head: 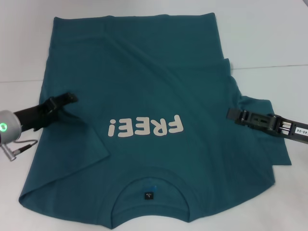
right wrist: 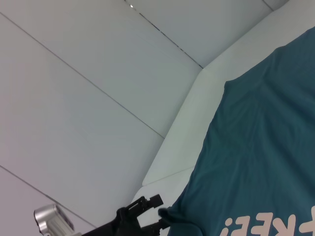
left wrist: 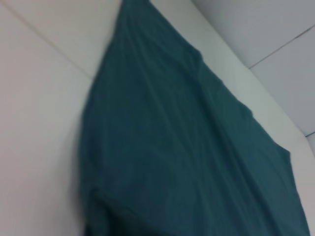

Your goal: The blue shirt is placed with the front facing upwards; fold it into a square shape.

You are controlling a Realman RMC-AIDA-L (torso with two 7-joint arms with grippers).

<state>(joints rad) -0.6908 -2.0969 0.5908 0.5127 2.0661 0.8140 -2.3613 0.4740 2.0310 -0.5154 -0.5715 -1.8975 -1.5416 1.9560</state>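
A: Where's the shirt?

B: I see the blue shirt point(head: 154, 96) flat on the white table point(head: 269, 33), front up, "FREE!" lettering point(head: 146, 127) readable, collar nearest the robot, left sleeve folded in over the body.

A: Grippers?

B: Left gripper point(head: 67, 98) sits at the shirt's left edge, open above the fabric there. Right gripper point(head: 233, 114) is over the right sleeve, with no cloth; can't tell its opening.

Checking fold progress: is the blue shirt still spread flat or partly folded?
Partly folded. The blue shirt lies front up, lettering showing, left sleeve folded onto the body by the left gripper; the right sleeve still sticks out.
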